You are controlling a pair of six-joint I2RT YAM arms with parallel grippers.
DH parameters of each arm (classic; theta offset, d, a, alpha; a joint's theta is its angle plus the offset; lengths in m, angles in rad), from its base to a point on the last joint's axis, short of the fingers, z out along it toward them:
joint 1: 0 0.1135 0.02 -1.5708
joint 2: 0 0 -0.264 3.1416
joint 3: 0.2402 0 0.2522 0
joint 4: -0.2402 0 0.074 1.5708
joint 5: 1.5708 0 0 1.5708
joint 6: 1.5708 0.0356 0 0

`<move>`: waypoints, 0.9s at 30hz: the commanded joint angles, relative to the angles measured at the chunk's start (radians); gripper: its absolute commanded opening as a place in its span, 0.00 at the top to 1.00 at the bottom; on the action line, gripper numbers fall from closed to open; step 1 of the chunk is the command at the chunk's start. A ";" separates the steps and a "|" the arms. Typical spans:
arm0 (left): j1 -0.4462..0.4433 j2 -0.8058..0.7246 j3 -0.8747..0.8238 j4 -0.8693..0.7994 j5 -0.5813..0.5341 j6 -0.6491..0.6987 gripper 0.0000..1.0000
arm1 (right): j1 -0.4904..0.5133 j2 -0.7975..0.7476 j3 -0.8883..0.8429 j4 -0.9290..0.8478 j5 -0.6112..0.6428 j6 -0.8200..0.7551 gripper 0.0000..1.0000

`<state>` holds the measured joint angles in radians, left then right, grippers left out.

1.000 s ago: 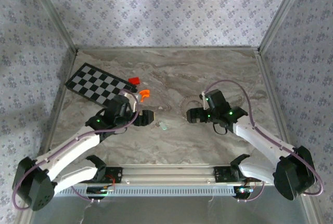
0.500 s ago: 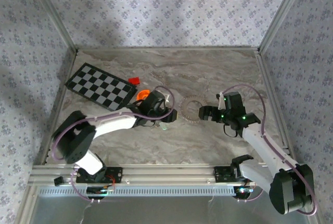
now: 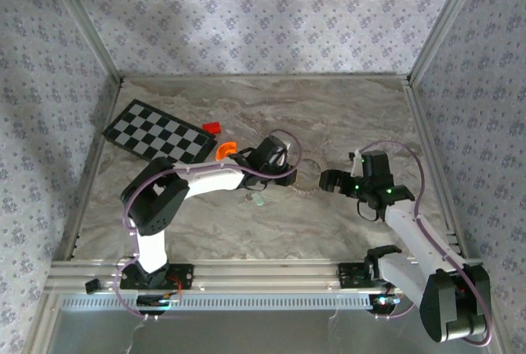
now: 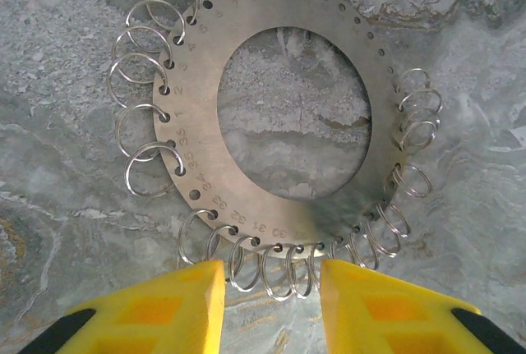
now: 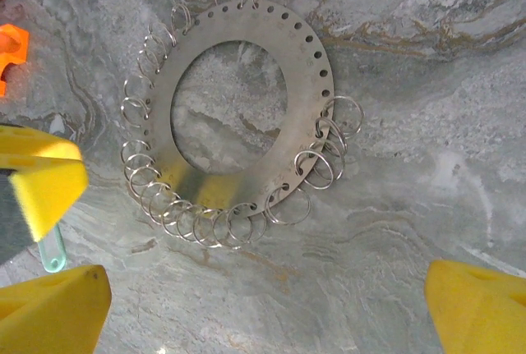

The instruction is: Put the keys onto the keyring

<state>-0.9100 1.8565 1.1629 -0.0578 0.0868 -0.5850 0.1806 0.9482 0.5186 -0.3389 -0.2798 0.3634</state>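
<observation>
The keyring [image 4: 193, 99] is a flat silvery disc with a big centre hole and several small wire rings hanging from its rim. It lies flat on the marble between both grippers [image 3: 305, 184]. My left gripper [image 4: 271, 280] sits at its near rim, yellow fingers [image 4: 185, 305] a narrow gap apart with a few small rings between them. My right gripper [image 5: 263, 313] hovers wide open just off the keyring [image 5: 306, 120], nothing between its fingers. The keys, one tiny pale green piece [image 3: 259, 200], lie on the table left of the ring, also in the right wrist view [image 5: 52, 251].
An orange curved plastic bit [image 3: 226, 149] and a small red block [image 3: 211, 126] lie beside a checkerboard card [image 3: 156, 132] at the back left. The left gripper [image 3: 288, 170] and right gripper [image 3: 327, 180] face each other closely across the ring. Patterned walls enclose the table.
My left arm has swung right, past the green key, to the ring's rim, and its fingers have narrowed. My right gripper has backed off slightly to the right, still wide open.
</observation>
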 commanded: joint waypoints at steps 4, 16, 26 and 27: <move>-0.028 0.056 0.066 -0.066 -0.051 0.004 0.67 | -0.024 -0.034 -0.027 0.015 -0.044 0.014 0.00; -0.029 0.103 0.084 -0.080 -0.073 -0.004 0.70 | -0.056 -0.059 -0.046 0.025 -0.052 0.011 0.00; -0.032 0.109 0.085 -0.081 -0.074 -0.004 0.75 | -0.064 -0.073 -0.045 0.017 -0.049 0.008 0.00; -0.034 0.105 0.083 -0.084 -0.079 -0.003 0.76 | -0.064 -0.077 -0.045 0.015 -0.048 0.006 0.00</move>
<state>-0.9348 1.9526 1.2186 -0.1246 0.0280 -0.5888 0.1238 0.8886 0.4770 -0.3225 -0.3153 0.3698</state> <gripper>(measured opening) 0.246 0.996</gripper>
